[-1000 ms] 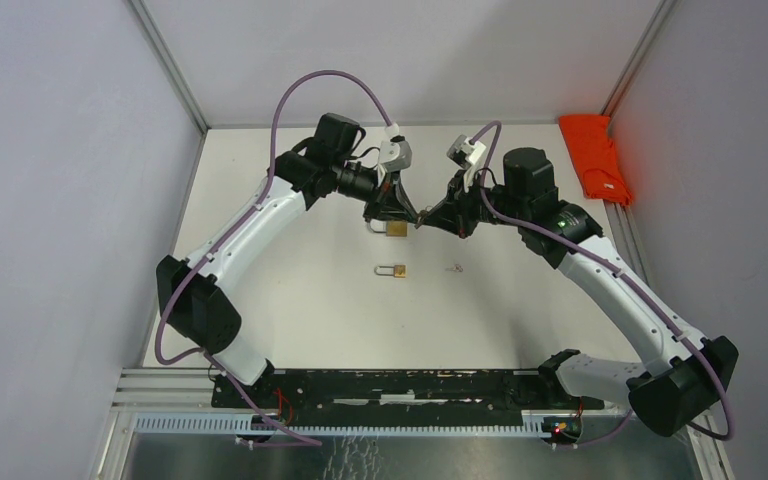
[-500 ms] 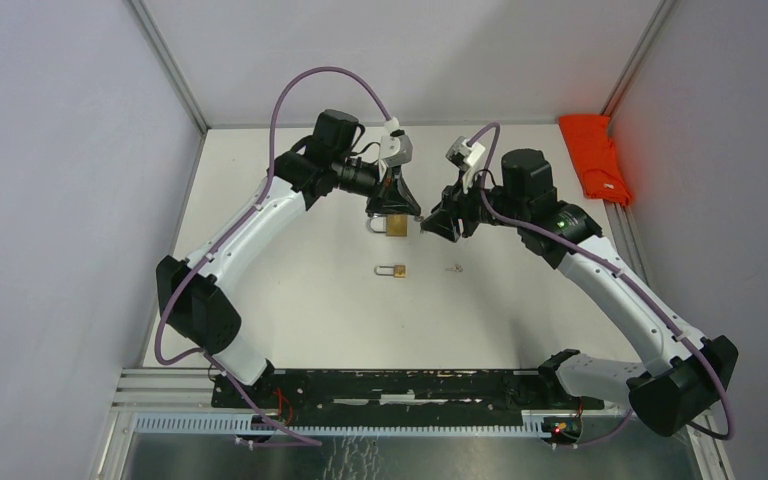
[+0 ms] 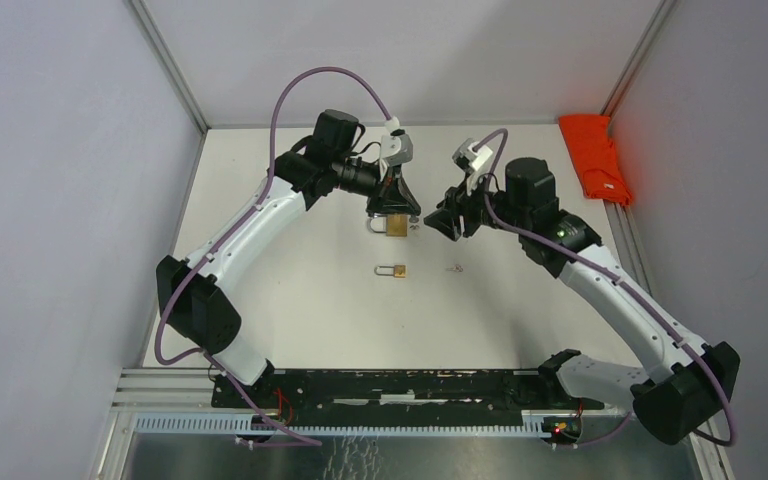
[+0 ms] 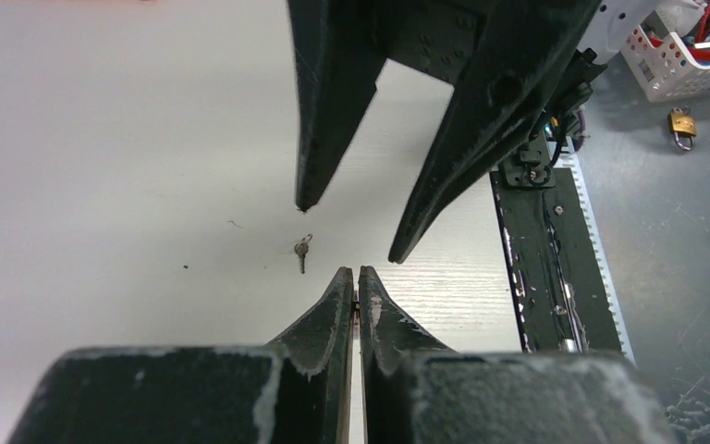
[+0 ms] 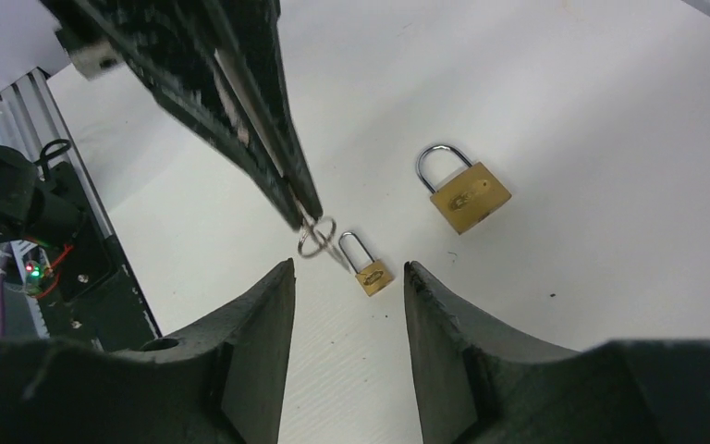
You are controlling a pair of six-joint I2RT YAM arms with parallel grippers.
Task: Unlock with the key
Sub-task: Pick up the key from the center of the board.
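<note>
My left gripper (image 5: 301,215) is shut on a small key; its ring (image 5: 317,237) hangs below the fingertips, above the table. In the left wrist view the left gripper (image 4: 358,277) has its jaws pressed together on a thin sliver of metal. A large brass padlock (image 3: 394,227) lies on the table just under the left gripper (image 3: 413,214). A small brass padlock (image 3: 394,270) lies nearer the arm bases. Facing the key a short way off, my right gripper (image 5: 347,277) is open and holds nothing. The large padlock (image 5: 462,192) and the small padlock (image 5: 368,269) both have closed shackles.
A second loose key (image 3: 453,267) lies on the table right of the small padlock, also seen as a key (image 4: 301,252) in the left wrist view. A red cloth (image 3: 595,155) sits at the back right edge. The black rail (image 4: 541,259) marks the table's near edge.
The right gripper opened, let go of the key and drew back only slightly to the right. The left gripper kept its grip on the key and stayed over the large padlock.
</note>
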